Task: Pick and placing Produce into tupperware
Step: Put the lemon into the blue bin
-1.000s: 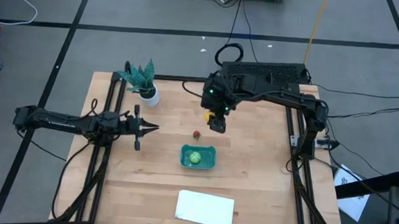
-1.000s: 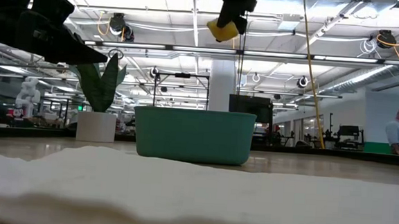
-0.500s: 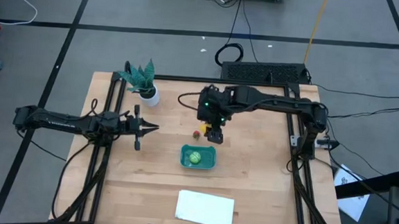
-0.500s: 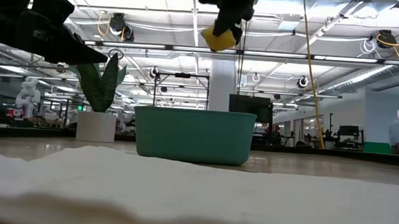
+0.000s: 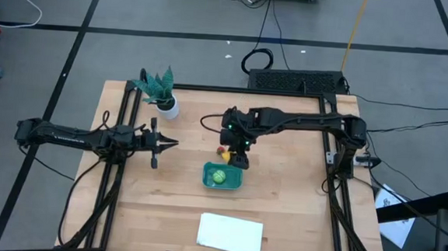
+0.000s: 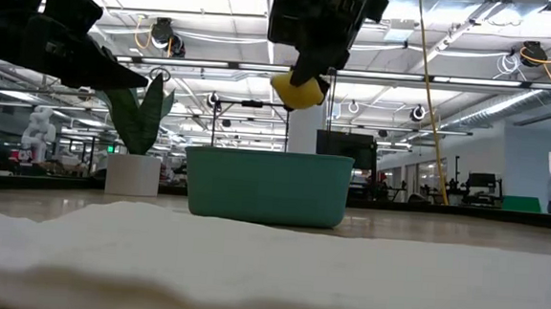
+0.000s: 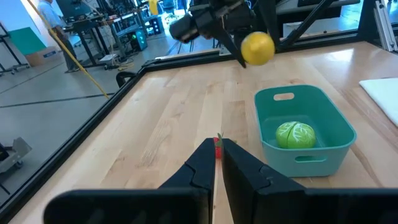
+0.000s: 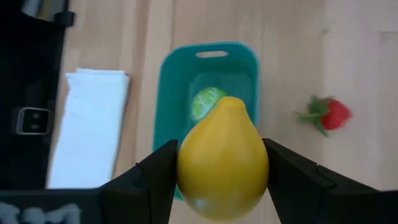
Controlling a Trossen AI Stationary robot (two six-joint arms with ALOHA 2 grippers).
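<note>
A yellow lemon (image 8: 222,158) is held clamped in the right gripper (image 5: 239,150) just above the far rim of the tub (image 5: 222,176) near the table's middle, so carrying is judged nearly done and release is called for next.

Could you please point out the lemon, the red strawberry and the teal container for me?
lemon (image 8: 222,158): right wrist view, middle of its skin.
red strawberry (image 8: 333,114): right wrist view, red body.
teal container (image 7: 270,144): left wrist view, side wall.
</note>
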